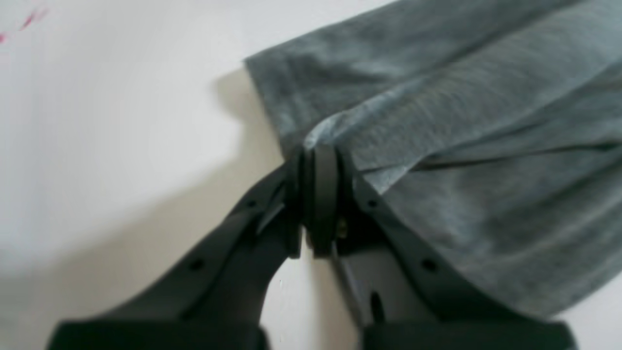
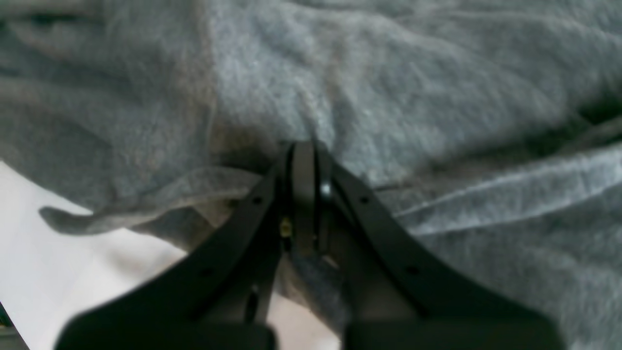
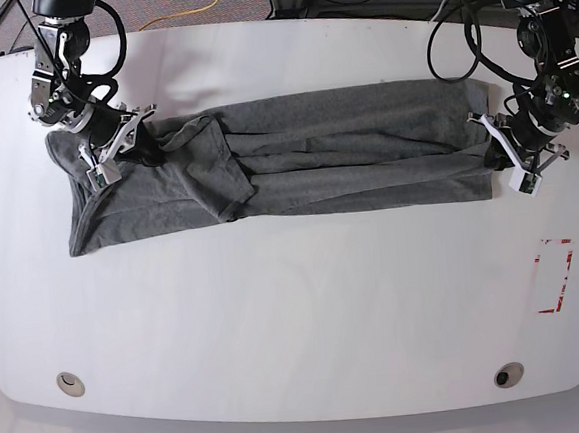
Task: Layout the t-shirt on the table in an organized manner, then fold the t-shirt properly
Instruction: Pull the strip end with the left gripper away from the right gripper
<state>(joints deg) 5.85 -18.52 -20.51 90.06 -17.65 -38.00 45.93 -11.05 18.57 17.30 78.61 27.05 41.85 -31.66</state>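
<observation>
The grey t-shirt [image 3: 345, 152] lies bunched in a long band across the far half of the white table [image 3: 297, 316], with creases along its length. At the band's right end, my left gripper [image 3: 493, 148] is shut on a folded edge of the t-shirt [image 1: 486, 121]; the left wrist view shows the left gripper [image 1: 318, 153] pinching that edge. Over the wider left end, my right gripper [image 3: 127, 149] is shut on the cloth. In the right wrist view the right gripper [image 2: 305, 146] bites into a ridge of the t-shirt [image 2: 388, 73].
A red tape rectangle [image 3: 556, 276] marks the table at the right. Two round cable holes [image 3: 70, 382] [image 3: 507, 373] sit near the front edge. Cables [image 3: 456, 33] hang behind the right-hand arm. Bare tabletop [image 1: 121, 146] lies right of the left gripper.
</observation>
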